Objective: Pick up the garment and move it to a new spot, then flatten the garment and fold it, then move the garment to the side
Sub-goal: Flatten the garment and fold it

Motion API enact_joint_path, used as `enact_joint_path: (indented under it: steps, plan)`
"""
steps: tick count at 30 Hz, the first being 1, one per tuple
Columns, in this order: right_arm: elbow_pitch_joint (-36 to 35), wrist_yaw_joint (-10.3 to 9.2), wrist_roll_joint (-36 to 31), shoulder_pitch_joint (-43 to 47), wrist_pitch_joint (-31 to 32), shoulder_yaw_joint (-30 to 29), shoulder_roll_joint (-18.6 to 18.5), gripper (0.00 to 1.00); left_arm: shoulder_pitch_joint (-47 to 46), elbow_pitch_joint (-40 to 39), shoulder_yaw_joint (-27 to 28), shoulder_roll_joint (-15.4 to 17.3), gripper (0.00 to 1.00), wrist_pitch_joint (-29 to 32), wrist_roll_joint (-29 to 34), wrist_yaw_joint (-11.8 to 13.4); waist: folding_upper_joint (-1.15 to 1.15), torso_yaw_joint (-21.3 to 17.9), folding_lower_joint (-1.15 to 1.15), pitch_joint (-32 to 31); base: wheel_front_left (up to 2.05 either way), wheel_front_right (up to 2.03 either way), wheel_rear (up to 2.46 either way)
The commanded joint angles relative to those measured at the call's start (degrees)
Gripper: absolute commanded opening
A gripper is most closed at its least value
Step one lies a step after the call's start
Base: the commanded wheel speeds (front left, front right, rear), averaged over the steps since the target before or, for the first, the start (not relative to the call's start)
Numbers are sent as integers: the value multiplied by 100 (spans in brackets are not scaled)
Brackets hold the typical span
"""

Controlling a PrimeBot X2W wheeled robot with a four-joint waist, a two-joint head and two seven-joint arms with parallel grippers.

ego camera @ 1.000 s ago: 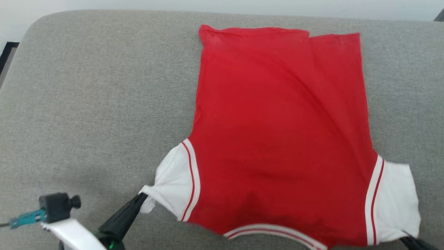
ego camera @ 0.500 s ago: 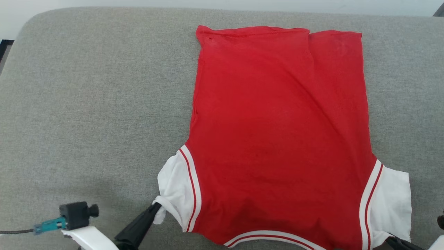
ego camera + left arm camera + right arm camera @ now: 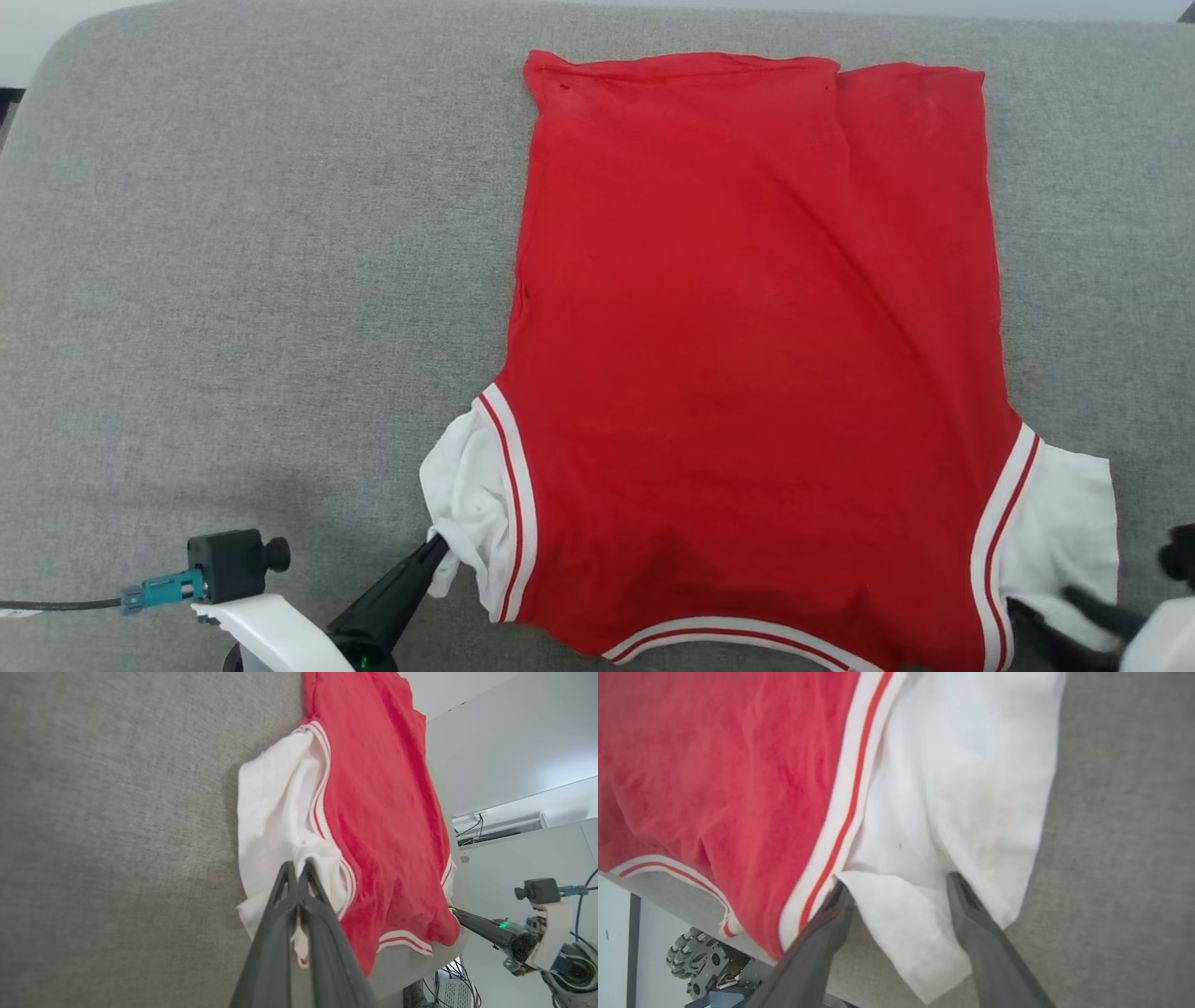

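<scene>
Grey fabric surface point(image 3: 233, 280), rounded at its far left corner: a wide bare stretch on the left, open for moving.

Item 1, my left end effector point(image 3: 434, 546), low and left of centre. It is clenched on a bunched fold of the left white sleeve point(image 3: 467, 485). In the left wrist view the two fingers point(image 3: 280, 914) are pressed together, with cloth pinched at the tips.

Item 2, the garment point(image 3: 756, 355), right of centre. It lies spread with its plain red side up.
- Far hem point(image 3: 747, 61): close to the surface's far edge, with one step in its line.
- Left side edge: nearly straight, bordering the bare stretch.
- Striped collar trim point(image 3: 738, 630): at the near edge of the surface.
- A soft diagonal crease crosses the body.

Item 3, right white sleeve point(image 3: 1064, 513). It lies flat beside a narrow strip of bare grey on the right.

Item 4, my right end effector point(image 3: 897, 881), at the lower right. It is released. Its fingers stand apart on either side of the sleeve's near corner, which lies loose between them.
</scene>
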Motion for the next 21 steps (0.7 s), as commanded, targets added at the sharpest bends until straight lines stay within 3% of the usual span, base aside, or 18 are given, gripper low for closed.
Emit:
enact_joint_path:
  steps: [1, 5, 10, 14, 21]
  plan:
    - [-82, -31, 26, -4, 29, -103, -106, 100, -44, -61, 7, -11, 0, -44, 65, 15, 0, 11, 0, -2, 0, 0, 0]
    - [-757, -19, 170, -95, 430, -546, -514, 100, -2, -260, 90, 5, 0, -82, 170, 15, 0, 57, 0, 61, 0, 0, 0]
    - [-1112, -19, 248, -1187, 1105, -1108, -1102, 100, -85, -508, 171, -40, 0, -103, 319, 15, 0, 181, 0, 279, 0, 0, 0]
    - [-471, -18, -60, -2758, 1367, -878, -1268, 100, -264, -635, 90, -166, 0, -107, 462, 15, 0, 399, 0, 508, 0, 0, 0]
    - [1063, -18, -761, -4851, 1543, 44, -1077, 100, -638, -790, -194, -312, 0, -106, 565, 15, 0, 848, 0, 903, 0, 0, 0]
